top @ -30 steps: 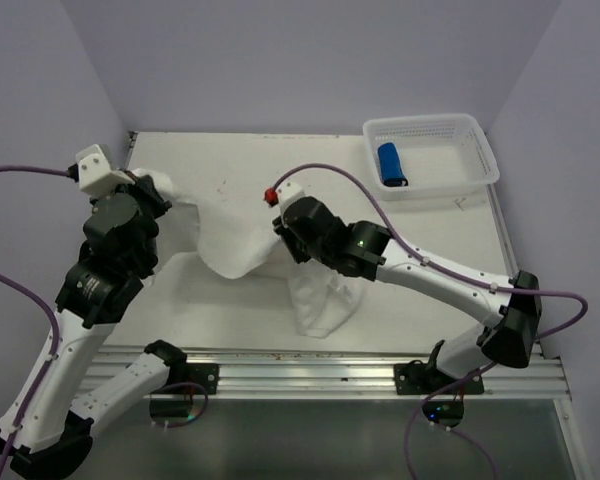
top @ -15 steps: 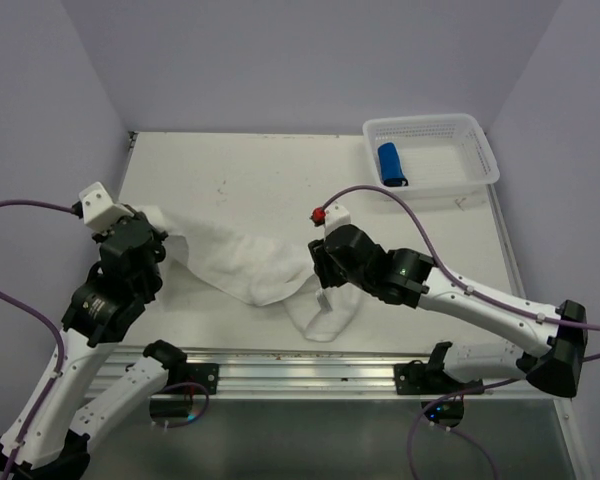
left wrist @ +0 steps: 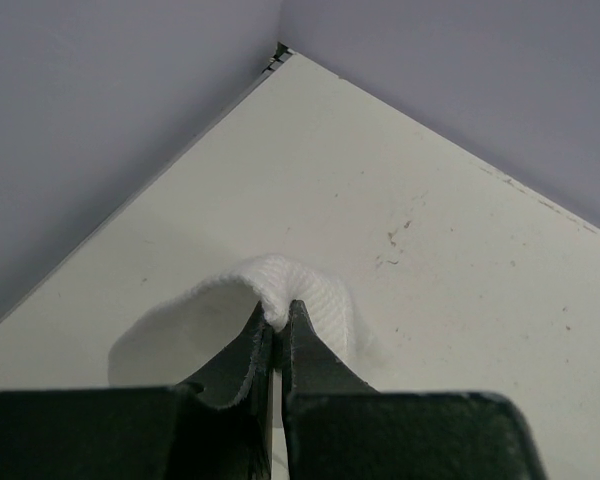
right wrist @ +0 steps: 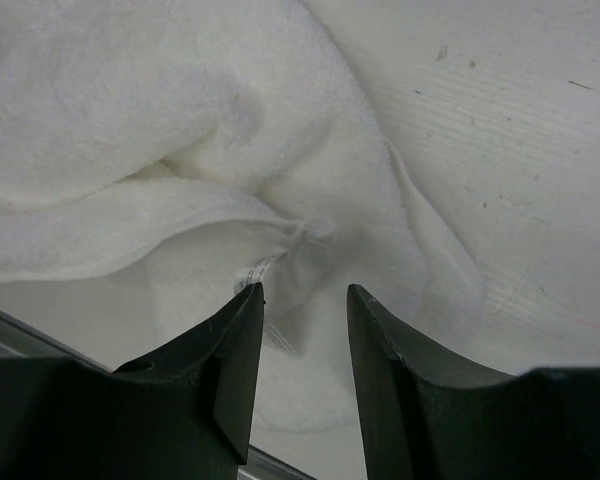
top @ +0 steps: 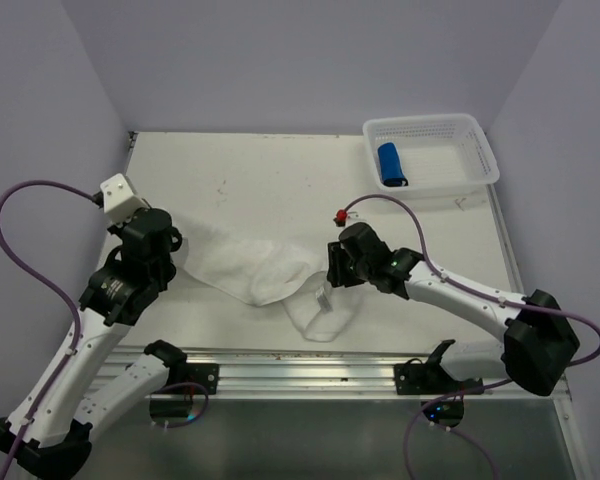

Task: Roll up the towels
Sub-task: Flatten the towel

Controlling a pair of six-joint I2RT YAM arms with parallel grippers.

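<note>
White towel (top: 255, 272) end beneath left hand (left wrist: 278, 312)

The white towel (right wrist: 100, 110) under the right gripper (right wrist: 302, 295) is thick, fluffy terry cloth, matt and rumpled. Its fingers (right wrist: 230, 370) look like dark, smooth plastic with a dull sheen. At the left gripper (left wrist: 277, 314) the same cloth shows a fine ribbed weave. The table (left wrist: 430, 180) beyond it is matt off-white, smooth but flecked with small scuffs. Far off past the right gripper, the basket (top: 420, 119) is white perforated plastic, and the blue towel (top: 391, 163) in it is soft cloth. In front of both, the rail (top: 310, 372) is bare dull metal.
</note>
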